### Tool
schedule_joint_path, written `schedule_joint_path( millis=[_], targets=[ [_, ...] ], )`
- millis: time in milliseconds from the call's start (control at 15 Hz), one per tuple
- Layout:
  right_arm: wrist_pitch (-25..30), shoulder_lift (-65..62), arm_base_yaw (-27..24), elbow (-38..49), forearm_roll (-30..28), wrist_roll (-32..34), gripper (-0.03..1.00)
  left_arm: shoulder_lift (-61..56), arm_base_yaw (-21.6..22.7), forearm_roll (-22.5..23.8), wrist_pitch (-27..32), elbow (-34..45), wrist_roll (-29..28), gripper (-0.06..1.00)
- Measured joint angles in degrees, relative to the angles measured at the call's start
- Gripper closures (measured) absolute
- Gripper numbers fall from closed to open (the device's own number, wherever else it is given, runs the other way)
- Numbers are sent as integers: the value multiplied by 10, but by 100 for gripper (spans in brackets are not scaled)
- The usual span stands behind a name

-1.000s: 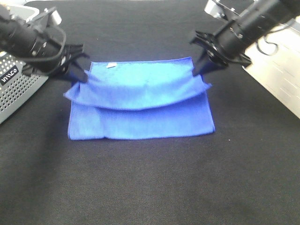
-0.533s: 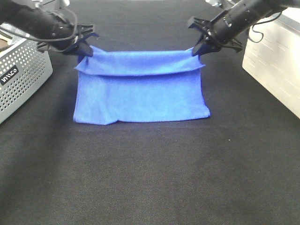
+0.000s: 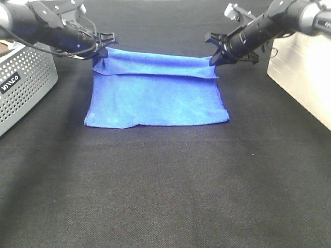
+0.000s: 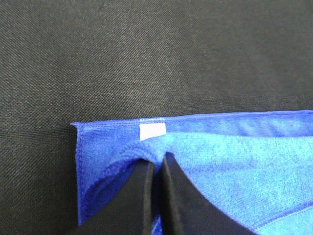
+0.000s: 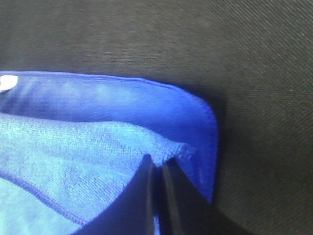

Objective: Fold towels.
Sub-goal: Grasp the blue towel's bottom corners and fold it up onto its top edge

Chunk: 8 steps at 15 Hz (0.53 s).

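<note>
Since the towel (image 3: 155, 98) looks light, limp and fuzzy (it would sag between grips), corners are the place to hold. My left claw (image 3: 103, 51) and right claw (image 3: 213, 59) each pinch a folded-over corner, the towel's held edge stretched in the air between them.

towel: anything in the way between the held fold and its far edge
Nothing visible. The left pincer and right pincer are shut on the folded layer's corners, and only a bare strip of towel lies before the far hem.
</note>
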Motion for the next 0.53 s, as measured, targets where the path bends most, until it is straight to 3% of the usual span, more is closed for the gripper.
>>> schedule_joint_path(
  millis=[67, 333, 400, 533],
  targets=[
    [-2, 6, 0, -1, 0, -1, 96, 5, 0, -1, -2, -3, 0, 91],
    [-13, 11, 0, -1, 0, -1, 38, 10, 0, -3, -15, -4, 0, 39],
    [-8, 10, 0, -1, -1, -1, 31, 10, 0, -3, -14, -4, 0, 29],
    [33, -10, 0, -1, -20, -1, 28, 3, 0, 2, 15, -4, 0, 24]
  ],
)
